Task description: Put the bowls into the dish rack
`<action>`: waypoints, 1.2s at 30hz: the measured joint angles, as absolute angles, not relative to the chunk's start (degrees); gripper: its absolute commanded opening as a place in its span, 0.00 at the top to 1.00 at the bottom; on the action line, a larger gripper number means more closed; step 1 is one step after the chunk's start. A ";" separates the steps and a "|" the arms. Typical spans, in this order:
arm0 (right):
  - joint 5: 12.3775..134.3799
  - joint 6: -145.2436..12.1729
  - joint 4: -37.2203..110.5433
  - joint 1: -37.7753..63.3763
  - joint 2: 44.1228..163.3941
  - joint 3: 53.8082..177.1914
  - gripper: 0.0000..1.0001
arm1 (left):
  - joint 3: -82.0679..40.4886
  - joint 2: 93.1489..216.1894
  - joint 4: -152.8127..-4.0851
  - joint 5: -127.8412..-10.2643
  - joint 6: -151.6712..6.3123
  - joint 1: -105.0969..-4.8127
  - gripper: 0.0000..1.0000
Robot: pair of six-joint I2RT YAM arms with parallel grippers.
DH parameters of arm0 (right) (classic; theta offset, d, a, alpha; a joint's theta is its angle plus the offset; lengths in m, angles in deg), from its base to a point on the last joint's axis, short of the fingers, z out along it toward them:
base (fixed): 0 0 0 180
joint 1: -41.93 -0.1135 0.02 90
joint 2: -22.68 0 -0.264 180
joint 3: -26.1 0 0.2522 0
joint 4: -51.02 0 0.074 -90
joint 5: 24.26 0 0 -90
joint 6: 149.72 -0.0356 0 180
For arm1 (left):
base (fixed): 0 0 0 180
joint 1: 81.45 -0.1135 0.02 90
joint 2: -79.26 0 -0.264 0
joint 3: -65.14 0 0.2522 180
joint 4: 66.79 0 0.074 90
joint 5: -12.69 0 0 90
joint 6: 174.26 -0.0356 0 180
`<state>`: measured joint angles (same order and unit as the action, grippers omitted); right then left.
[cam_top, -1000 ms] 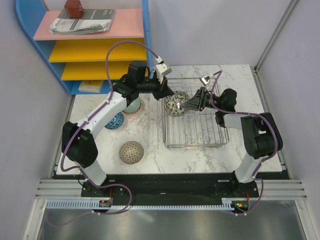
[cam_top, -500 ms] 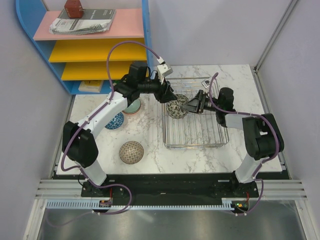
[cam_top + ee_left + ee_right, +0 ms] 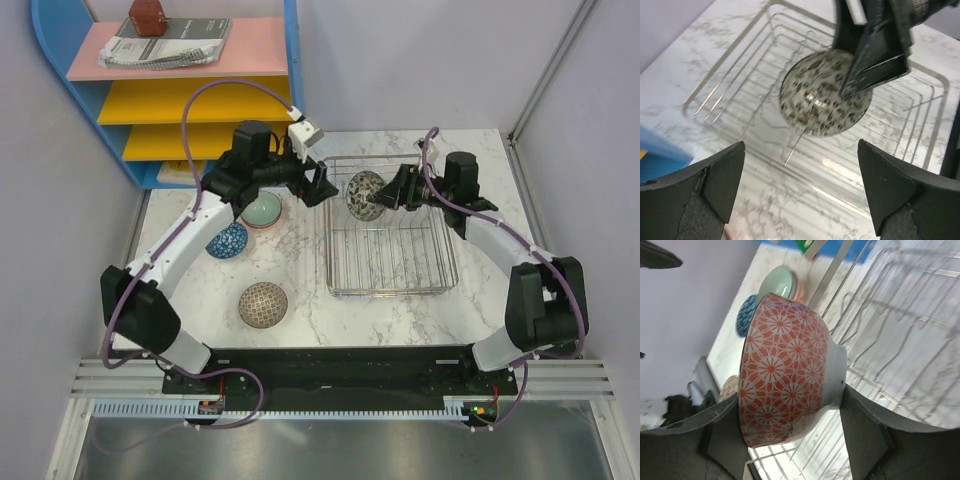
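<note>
The right gripper (image 3: 388, 198) is clamped on the red-and-white bowl (image 3: 363, 192), one finger across its inside and the other behind its base. That turns the bowl on edge, I'd guess so it can slot between the tines. Directly under it is the far-left corner of the dish rack (image 3: 395, 293); whether it touches the wires, I cannot tell. Just across the bowl, the left gripper (image 3: 320, 187) gapes wide and empty. Beyond that, on the table (image 3: 300, 325), wait a pale green bowl (image 3: 262, 208), a blue bowl (image 3: 228, 240) and a beige mesh bowl (image 3: 263, 303).

No words or numbers can be read anywhere here. The booklet (image 3: 165, 45) at the left end of the pink top shelf (image 3: 260, 45) has print, but it is far too small to read.
</note>
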<state>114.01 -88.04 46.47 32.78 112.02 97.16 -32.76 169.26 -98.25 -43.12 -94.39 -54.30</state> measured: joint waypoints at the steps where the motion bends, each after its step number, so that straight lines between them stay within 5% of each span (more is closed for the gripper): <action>1: 112.24 -86.18 44.44 32.82 110.88 98.13 1.00 | -32.32 167.97 -98.62 -44.89 -94.39 -54.97 0.00; 20: 68.48 -63.43 20.83 32.80 105.64 108.42 1.00 | -11.10 151.12 -106.11 -52.30 -98.50 -74.19 0.00; 36: 51.19 -53.50 18.71 26.97 106.40 109.56 1.00 | -4.74 141.04 -106.68 -47.03 -101.91 -81.90 0.00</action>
<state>51.19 -53.50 18.71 26.97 106.40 109.56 -4.74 141.04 -106.68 -47.03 -101.91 -81.90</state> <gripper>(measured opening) 0.713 0.993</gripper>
